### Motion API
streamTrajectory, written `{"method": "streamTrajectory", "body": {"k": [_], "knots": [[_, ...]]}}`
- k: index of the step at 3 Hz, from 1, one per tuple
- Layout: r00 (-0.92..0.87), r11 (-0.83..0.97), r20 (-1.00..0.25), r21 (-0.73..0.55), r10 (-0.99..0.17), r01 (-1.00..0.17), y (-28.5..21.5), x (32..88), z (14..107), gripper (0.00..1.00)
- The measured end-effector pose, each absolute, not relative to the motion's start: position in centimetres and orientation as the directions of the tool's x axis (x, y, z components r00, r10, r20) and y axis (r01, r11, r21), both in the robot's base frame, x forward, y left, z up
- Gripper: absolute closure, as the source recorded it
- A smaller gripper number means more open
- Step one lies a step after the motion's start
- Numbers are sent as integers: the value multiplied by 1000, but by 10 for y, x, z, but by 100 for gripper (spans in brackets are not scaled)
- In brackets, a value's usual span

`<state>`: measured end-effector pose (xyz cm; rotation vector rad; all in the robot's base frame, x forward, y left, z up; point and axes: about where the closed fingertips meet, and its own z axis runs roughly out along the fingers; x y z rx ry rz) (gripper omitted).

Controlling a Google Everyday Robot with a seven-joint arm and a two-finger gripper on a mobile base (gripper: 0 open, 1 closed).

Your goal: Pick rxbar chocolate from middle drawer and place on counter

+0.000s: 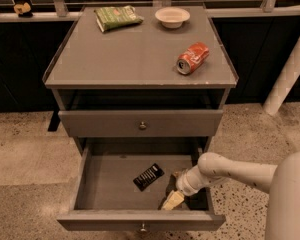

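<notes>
Gripper (172,200) (open) sits in middle drawer (105,184), near rxbar chocolate (148,176); an off-centre approach may shove the bar away.

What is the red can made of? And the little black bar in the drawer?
The red can lying on the grey counter looks like thin metal; its round end shines silvery. The flat black bar in the open grey drawer seems wrapped in plastic film, printed white. The gripper sits in the drawer beside it.
</notes>
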<state>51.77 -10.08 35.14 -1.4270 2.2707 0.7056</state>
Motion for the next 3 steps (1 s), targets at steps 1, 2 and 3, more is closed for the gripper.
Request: {"method": "streamTrajectory", "body": {"k": [1, 2, 3], "knots": [[-418, 361, -564, 217, -713, -907, -97, 522, 351, 0], [-418, 380, -618, 202, -665, -903, -84, 539, 347, 0], [-414, 404, -676, 185, -609, -896, -71, 551, 346, 0]]}}
